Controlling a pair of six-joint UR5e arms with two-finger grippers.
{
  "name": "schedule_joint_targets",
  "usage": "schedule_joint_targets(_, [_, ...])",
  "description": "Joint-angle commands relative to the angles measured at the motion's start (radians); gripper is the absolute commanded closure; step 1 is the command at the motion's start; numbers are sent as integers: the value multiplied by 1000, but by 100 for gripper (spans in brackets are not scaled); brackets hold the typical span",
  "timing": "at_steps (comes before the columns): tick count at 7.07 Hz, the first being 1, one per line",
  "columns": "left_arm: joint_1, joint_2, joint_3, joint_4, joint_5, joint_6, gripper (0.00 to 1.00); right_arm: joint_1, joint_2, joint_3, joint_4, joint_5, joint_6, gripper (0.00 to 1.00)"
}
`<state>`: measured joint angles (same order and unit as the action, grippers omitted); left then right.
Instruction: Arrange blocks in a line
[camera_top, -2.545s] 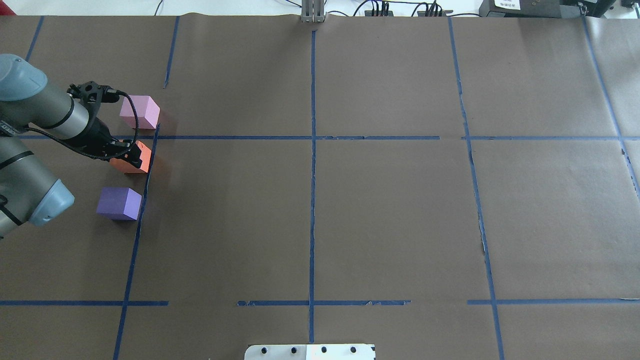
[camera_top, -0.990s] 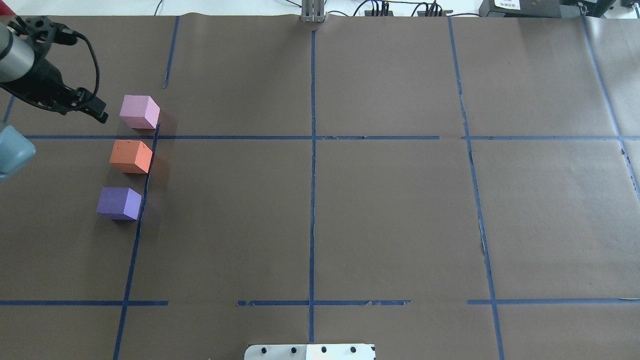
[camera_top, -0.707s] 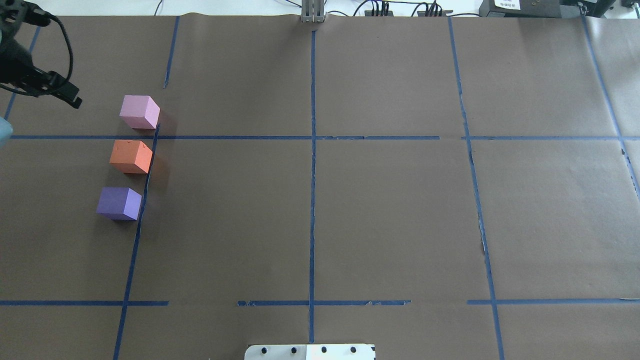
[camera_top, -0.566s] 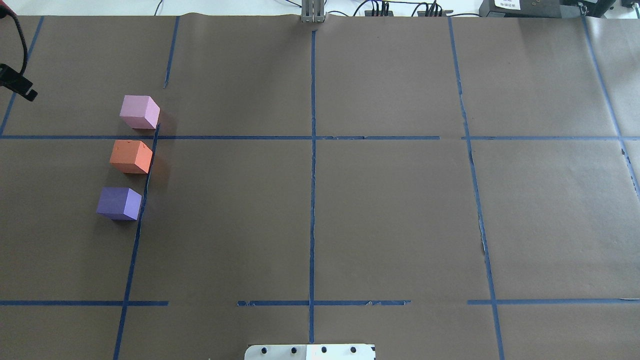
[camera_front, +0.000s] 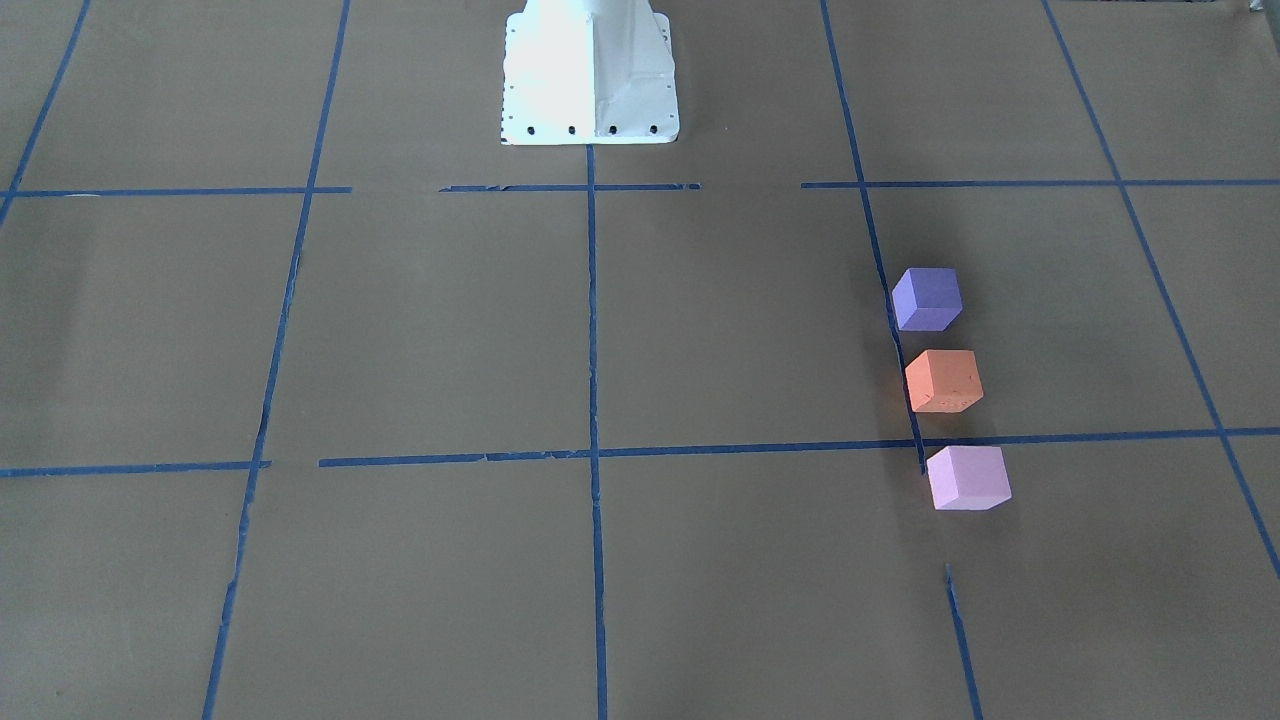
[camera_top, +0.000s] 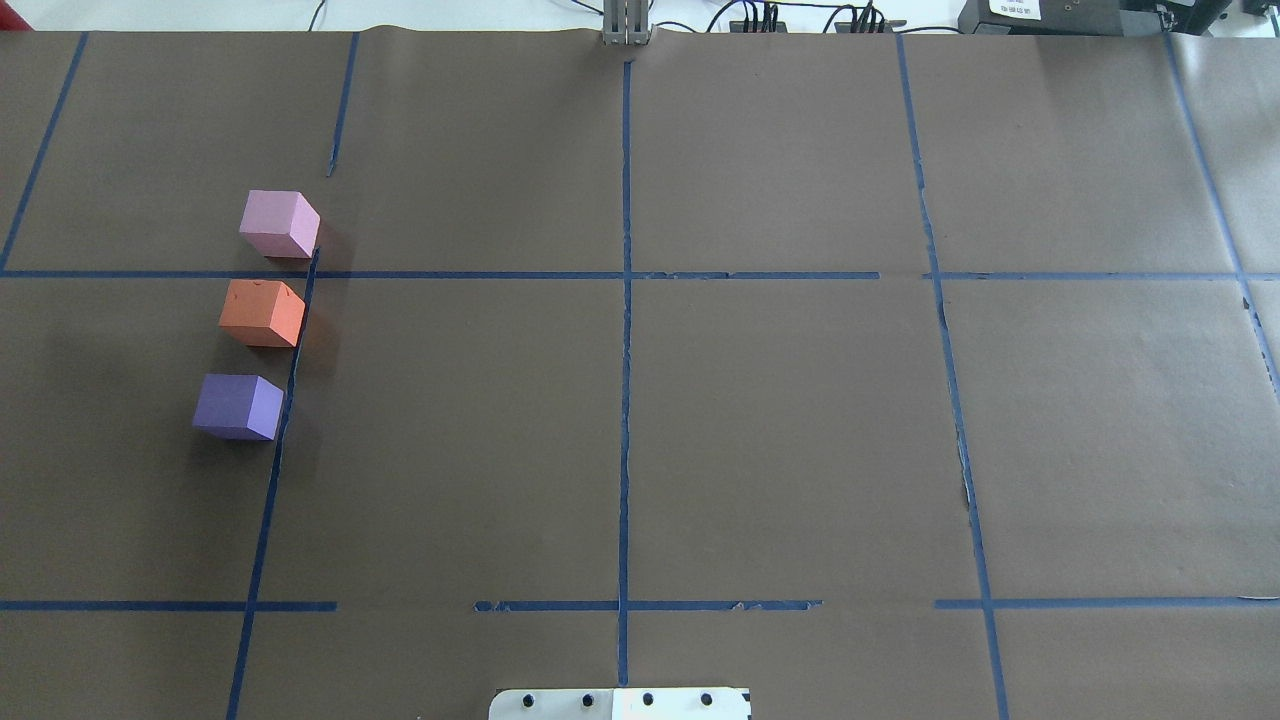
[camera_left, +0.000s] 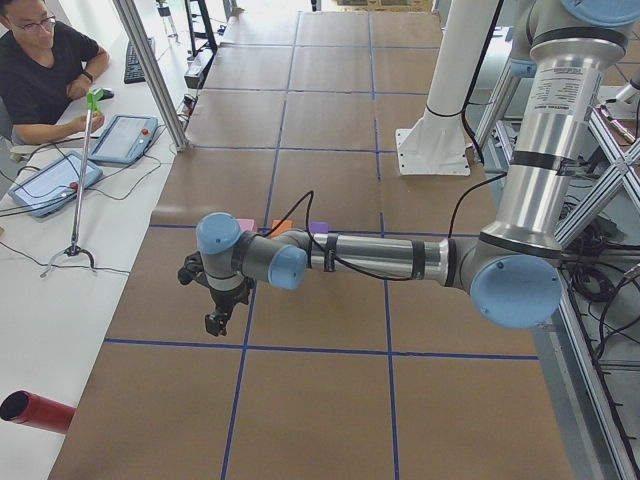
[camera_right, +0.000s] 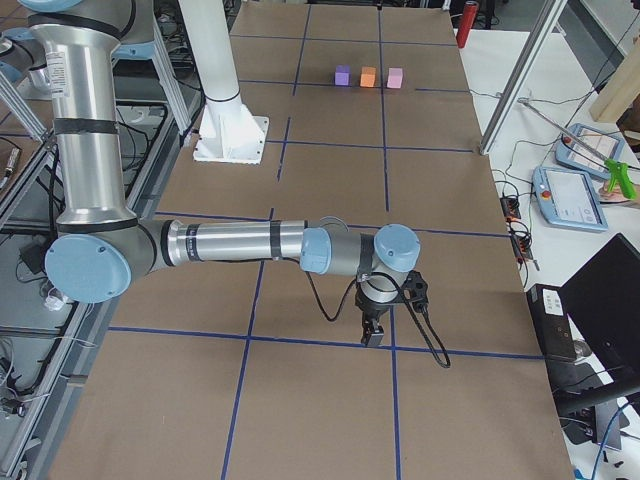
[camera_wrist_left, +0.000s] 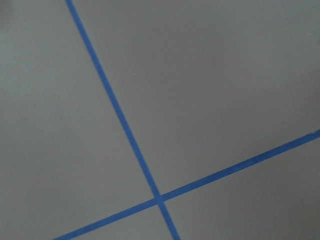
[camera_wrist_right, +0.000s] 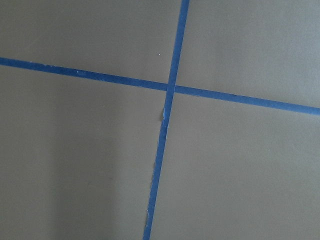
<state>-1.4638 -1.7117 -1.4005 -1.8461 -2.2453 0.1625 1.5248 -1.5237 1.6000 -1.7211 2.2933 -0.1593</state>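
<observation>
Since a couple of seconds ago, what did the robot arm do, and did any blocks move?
The left gripper had its jaws at the orange block. It let the block be and drew away toward the robot's left, out of the overhead view. The orange block, the pink block and the purple block stayed in their line; none of them moved.

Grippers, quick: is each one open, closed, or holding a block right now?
Left gripper: cannot be told; it shows only in the left side view.
Right gripper: cannot be told; it shows only in the right side view.
</observation>
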Motion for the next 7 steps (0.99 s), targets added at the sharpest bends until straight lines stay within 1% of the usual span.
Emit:
schedule_joint_targets(1, [-32, 61, 26, -111, -43, -21, 0, 0, -1, 0, 0, 0, 1, 0])
schedule_joint_targets(2, [-32, 57, 19, -120, -43, -144, 0, 0, 0, 0, 0, 0, 1, 0])
schedule_joint_targets(3, [-30, 54, -24, -105, -43, -246, 0, 0, 0, 0, 0, 0, 1, 0])
schedule_joint_targets(4, [-39, 63, -40, -101, -89, -264, 0, 0, -1, 0, 0, 0, 1, 0])
schedule_joint_targets(5, [-96, 70, -41, -84, -185, -265, 0, 0, -1, 0, 0, 0, 1, 0])
schedule_joint_targets(7, [-112, 67, -147, 83, -186, -262, 0, 0, -1, 0, 0, 0, 0, 0])
